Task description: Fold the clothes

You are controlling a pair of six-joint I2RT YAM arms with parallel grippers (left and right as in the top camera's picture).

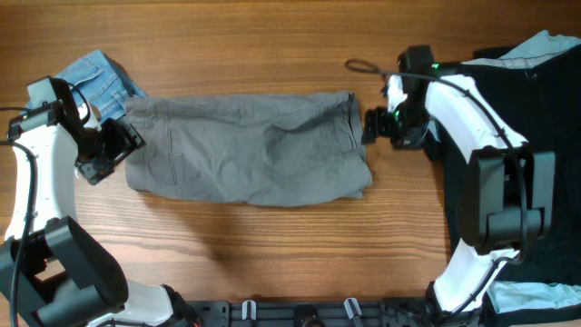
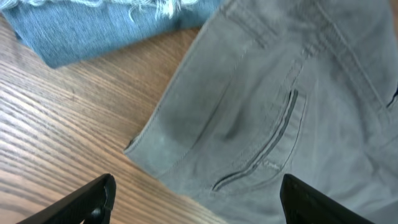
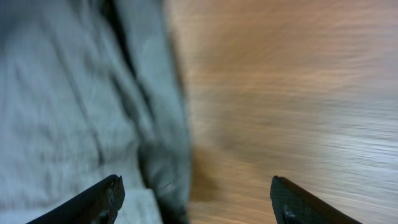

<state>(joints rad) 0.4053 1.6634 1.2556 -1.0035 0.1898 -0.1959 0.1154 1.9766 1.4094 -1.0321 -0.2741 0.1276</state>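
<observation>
Grey trousers (image 1: 245,150) lie folded lengthwise across the middle of the wooden table, with a back pocket showing in the left wrist view (image 2: 273,124). My left gripper (image 1: 116,147) is open and empty at their left end, its fingers (image 2: 196,199) straddling the cloth's corner. My right gripper (image 1: 374,126) is open and empty at their right end; in the right wrist view the fingers (image 3: 196,202) straddle the blurred grey edge (image 3: 81,112). Folded blue denim (image 1: 95,82) lies at the far left and shows in the left wrist view (image 2: 99,25).
A pile of black cloth (image 1: 536,118) with pale blue fabric (image 1: 545,45) covers the right side. A black cable (image 1: 363,65) loops from the right arm above the table.
</observation>
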